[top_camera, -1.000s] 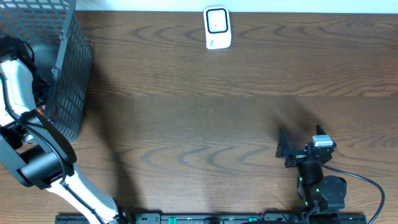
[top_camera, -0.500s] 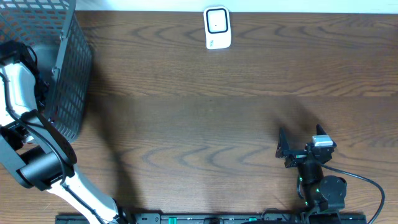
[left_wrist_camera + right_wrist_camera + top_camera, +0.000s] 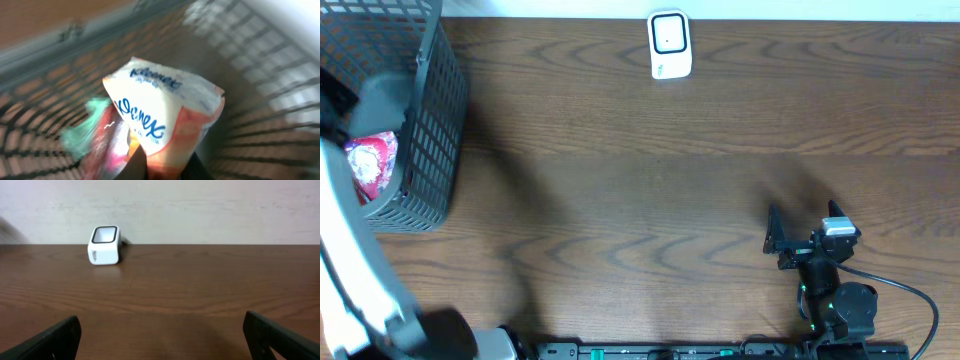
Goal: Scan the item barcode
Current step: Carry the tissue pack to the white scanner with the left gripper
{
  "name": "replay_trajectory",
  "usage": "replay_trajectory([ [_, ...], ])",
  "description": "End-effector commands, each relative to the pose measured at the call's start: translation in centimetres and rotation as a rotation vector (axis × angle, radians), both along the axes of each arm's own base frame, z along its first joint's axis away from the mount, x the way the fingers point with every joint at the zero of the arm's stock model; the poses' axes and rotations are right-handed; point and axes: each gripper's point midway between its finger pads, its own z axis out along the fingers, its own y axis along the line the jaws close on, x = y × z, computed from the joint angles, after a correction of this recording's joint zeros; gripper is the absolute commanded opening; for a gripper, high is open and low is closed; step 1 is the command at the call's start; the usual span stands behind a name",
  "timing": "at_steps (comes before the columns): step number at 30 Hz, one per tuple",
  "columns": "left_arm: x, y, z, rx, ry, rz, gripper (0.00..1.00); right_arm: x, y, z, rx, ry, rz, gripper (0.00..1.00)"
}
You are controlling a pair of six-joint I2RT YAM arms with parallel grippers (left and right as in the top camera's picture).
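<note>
Kleenex pack (image 3: 167,107), blurred, apparently pinched at its lower edge by closed left gripper (image 3: 167,167), above basket (image 3: 280,65), right gripper (image 3: 160,337) spread wide

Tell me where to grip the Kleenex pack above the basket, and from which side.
Pinch the Kleenex pack by its thin near edge, coming down from above. The soft pack presents that edge to the left fingers, shut on it.
</note>
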Motion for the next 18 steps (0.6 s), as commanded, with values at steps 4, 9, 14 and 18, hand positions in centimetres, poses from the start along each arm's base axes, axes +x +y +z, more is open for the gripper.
replay_trajectory([
  [4, 0.4, -8.5, 6.9, -0.195, -0.304, -0.313, 0.07, 0.0, -0.2, 0.0, -0.008, -0.001, -0.010, 0.99],
  [9, 0.2, -12.5, 9.0, -0.188, -0.353, -0.430, 0.07, 0.0, -0.2, 0.0, -0.008, -0.001, -0.010, 0.99],
  [14, 1.8, -18.8, 9.1, -0.216, -0.342, -0.599, 0.07, 0.0, -0.2, 0.0, -0.008, -0.001, -0.010, 0.99],
  [18, 3.0, -24.5, 7.9, -0.245, -0.296, -0.733, 0.07, 0.0, -0.2, 0.0, -0.008, -0.001, -0.010, 0.99],
])
